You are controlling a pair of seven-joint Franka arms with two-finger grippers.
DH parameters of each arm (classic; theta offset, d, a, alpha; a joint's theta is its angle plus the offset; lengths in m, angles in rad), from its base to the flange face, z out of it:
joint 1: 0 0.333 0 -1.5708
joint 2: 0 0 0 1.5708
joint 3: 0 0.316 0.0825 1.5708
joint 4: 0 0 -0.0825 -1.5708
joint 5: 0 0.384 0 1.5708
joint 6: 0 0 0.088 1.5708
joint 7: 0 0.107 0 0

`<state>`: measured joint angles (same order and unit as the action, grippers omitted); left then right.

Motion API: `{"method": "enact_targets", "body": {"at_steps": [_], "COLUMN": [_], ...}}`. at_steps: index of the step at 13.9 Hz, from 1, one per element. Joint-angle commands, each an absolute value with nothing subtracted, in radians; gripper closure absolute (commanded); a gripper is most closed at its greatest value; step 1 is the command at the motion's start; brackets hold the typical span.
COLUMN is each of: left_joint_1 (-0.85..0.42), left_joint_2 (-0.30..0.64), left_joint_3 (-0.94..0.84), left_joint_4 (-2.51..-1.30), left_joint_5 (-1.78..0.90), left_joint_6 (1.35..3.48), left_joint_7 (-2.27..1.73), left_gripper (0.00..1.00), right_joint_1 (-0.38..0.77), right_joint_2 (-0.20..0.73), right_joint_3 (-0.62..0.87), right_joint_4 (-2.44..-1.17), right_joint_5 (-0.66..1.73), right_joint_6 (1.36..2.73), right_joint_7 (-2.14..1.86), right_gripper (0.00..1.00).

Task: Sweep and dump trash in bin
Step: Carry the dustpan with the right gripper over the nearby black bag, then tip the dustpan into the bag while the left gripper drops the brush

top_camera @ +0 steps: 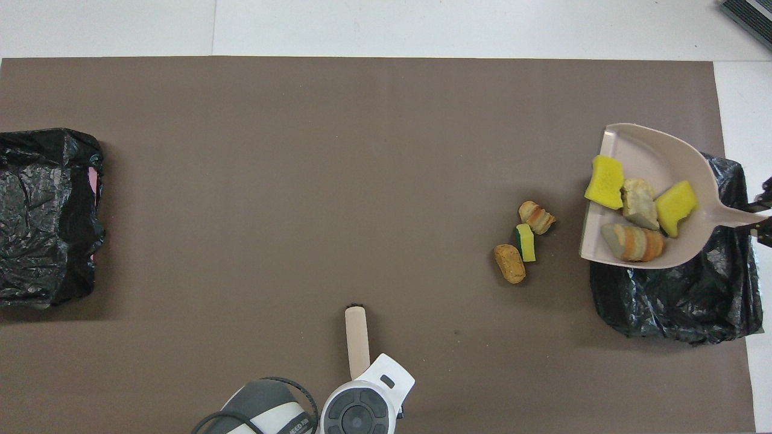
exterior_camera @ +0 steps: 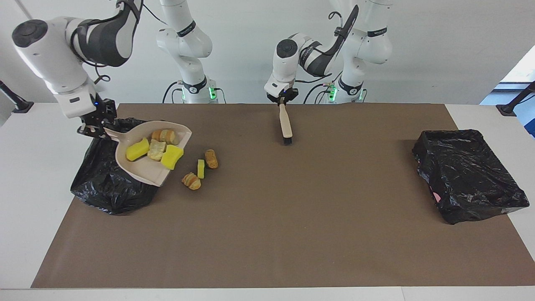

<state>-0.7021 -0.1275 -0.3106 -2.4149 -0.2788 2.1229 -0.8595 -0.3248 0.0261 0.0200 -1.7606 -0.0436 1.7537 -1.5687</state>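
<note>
My right gripper (exterior_camera: 95, 128) is shut on the handle of the beige dustpan (exterior_camera: 144, 171), holding it raised and about level over the black-bagged bin (exterior_camera: 108, 188) at the right arm's end of the table. Several pieces of trash lie in the pan: two yellow sponge pieces (top_camera: 606, 181), a pale tan lump (top_camera: 638, 204) and a striped bread lump (top_camera: 633, 242). Three more pieces lie on the mat beside the bin: a bread lump (exterior_camera: 191, 181), a yellow-green sponge (exterior_camera: 201, 168) and a brown lump (exterior_camera: 211, 159). My left gripper (exterior_camera: 283, 100) is shut on a beige brush (exterior_camera: 286, 123), bristles down.
A second black-bagged bin (exterior_camera: 466, 175) stands at the left arm's end of the table. A brown mat (exterior_camera: 292, 230) covers the tabletop between the bins. The brush (top_camera: 357, 337) hangs over the mat's edge nearest the robots.
</note>
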Motion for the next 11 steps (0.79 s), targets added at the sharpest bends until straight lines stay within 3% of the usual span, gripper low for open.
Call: {"method": "enact_targets", "body": {"at_steps": [1, 2, 3, 5, 7, 8, 10, 11], "left_joint_1": [-0.706, -0.706, -0.700, -0.695, -0.678, -0.649, -0.606, -0.589], "left_joint_2": [-0.156, -0.155, -0.155, -0.153, -0.131, -0.111, -0.106, -0.104], "left_joint_3": [-0.301, -0.301, -0.299, -0.299, -0.292, -0.291, -0.291, -0.290], "left_joint_4": [-2.441, -2.444, -2.447, -2.445, -2.415, -2.384, -2.341, -2.324], "left_joint_5": [-0.307, -0.316, -0.328, -0.331, -0.330, -0.330, -0.327, -0.325], "left_joint_6": [2.114, 2.114, 2.112, 2.112, 2.094, 2.086, 2.083, 2.083], "left_joint_7": [-0.827, -0.827, -0.827, -0.825, -0.812, -0.781, -0.668, -0.632], "left_gripper": [1.00, 1.00, 0.93, 0.88, 0.65, 0.62, 0.44, 0.41], "right_joint_1": [-0.415, -0.440, -0.452, -0.477, -0.480, -0.479, -0.466, -0.463], "right_joint_2": [0.037, 0.038, 0.037, 0.037, 0.054, 0.060, 0.084, 0.095], "right_joint_3": [0.017, 0.015, 0.012, 0.003, 0.002, 0.002, 0.003, 0.003], "right_joint_4": [-1.736, -1.736, -1.736, -1.738, -1.746, -1.746, -1.749, -1.749], "right_joint_5": [-0.095, -0.141, -0.182, -0.241, -0.310, -0.337, -0.426, -0.467], "right_joint_6": [1.791, 1.824, 1.853, 1.914, 2.003, 2.028, 2.069, 2.077], "right_joint_7": [-1.690, -1.695, -1.698, -1.700, -1.684, -1.672, -1.593, -1.553], "right_gripper": [1.00, 1.00, 1.00, 1.00, 1.00, 1.00, 1.00, 1.00]}}
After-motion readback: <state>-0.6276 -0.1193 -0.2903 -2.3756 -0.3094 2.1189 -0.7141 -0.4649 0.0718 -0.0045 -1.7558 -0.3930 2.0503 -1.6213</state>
